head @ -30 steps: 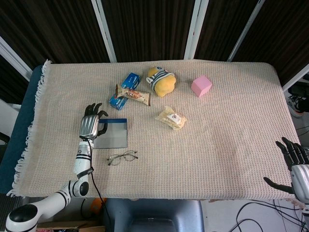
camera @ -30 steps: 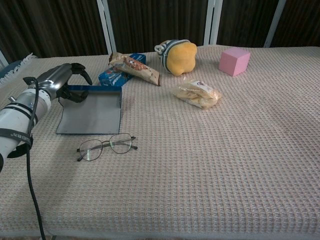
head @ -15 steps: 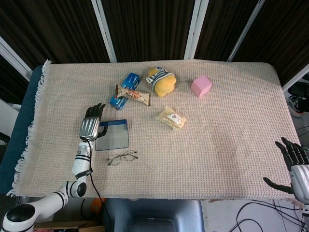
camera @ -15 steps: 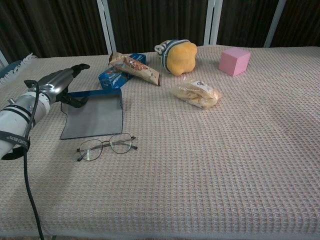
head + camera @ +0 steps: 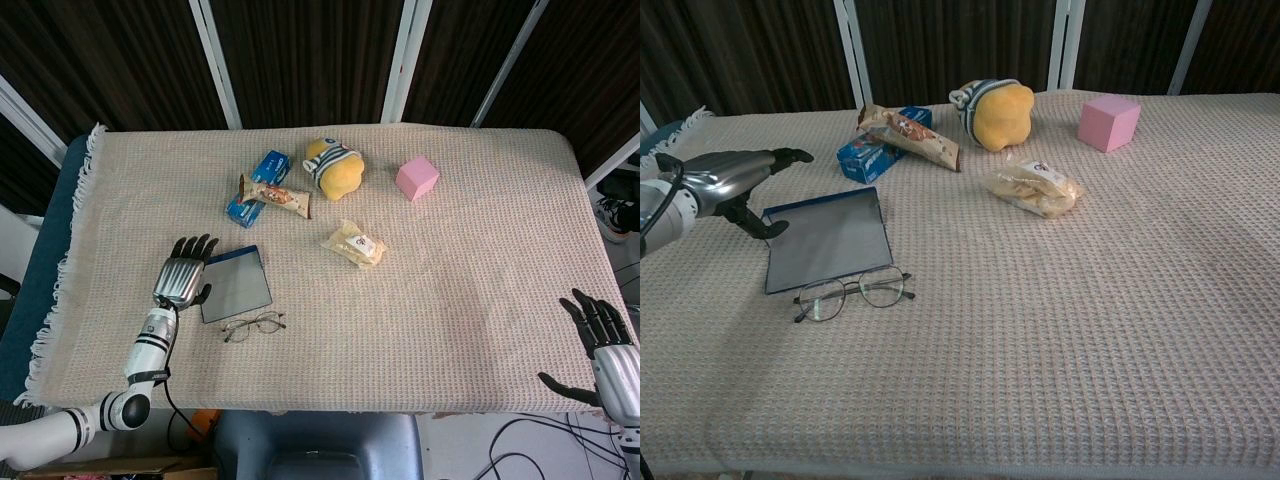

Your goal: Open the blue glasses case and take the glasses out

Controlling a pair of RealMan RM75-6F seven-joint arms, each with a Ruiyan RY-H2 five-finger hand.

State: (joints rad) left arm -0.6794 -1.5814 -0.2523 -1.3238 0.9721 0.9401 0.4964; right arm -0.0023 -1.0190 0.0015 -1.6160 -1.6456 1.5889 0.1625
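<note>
The glasses [image 5: 852,293] lie on the woven tablecloth [image 5: 450,290], lenses up and arms folded in, just in front of the blue glasses case [image 5: 827,239], which rests flat with its grey face showing and its blue edge toward the far side. From where things lie, the job looks all but done: the glasses are out and clear of the case, close to its near edge, whether quite touching it I cannot tell.

The left hand [image 5: 182,277] sits at the case's left side with fingers spread and nothing in its grasp; in the chest view its thumb hangs down near the case's left corner, though I cannot tell whether it is touching. The right hand [image 5: 600,345] hovers off the near right corner of the table, fingers splayed, holding nothing, well apart from everything.

What seems left is a clean retreat. The left hand would do well to lift straight up and away to the left before swinging back, so no fingertip catches the case's corner and drags it over the glasses. The thin wire frame would slide or bend easily if nudged. The snack bar [image 5: 276,196], blue box [image 5: 256,187], plush toy [image 5: 334,167], wrapped snack [image 5: 354,244] and pink cube [image 5: 417,178] sit farther back, out of the way
</note>
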